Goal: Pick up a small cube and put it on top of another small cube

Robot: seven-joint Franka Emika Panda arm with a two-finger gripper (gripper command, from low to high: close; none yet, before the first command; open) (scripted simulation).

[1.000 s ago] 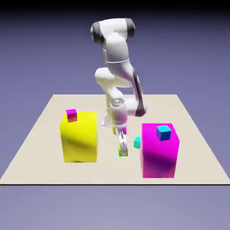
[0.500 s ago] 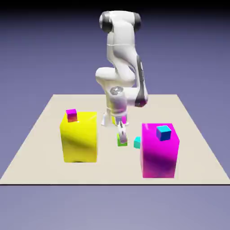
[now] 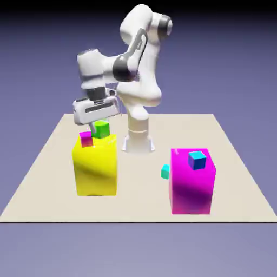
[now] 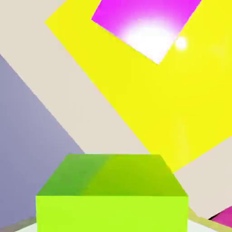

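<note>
The small green cube (image 3: pixel 101 129) hangs in my gripper (image 3: pixel 100 128), which is shut on it, just above the top of the big yellow block (image 3: pixel 96 165). The small magenta cube (image 3: pixel 86 139) rests on that block's near left corner, slightly left of and below the green one. In the hand view the green cube (image 4: pixel 112 195) fills the bottom and hides my fingertips. Beyond it lie the yellow block's top (image 4: pixel 172 104) and the magenta cube (image 4: pixel 147 25).
A large magenta block (image 3: pixel 191 182) stands on the exterior view's right, with a tiny blue cube (image 3: pixel 197 159) on top. A tiny cyan cube (image 3: pixel 165 172) lies on the table (image 3: pixel 48 184) by its left side. The robot's base (image 3: pixel 138 142) is behind the middle.
The gripper closed on the green cube at the table's middle, lifted it, and swung to the exterior view's left, over the yellow block beside the magenta cube.
</note>
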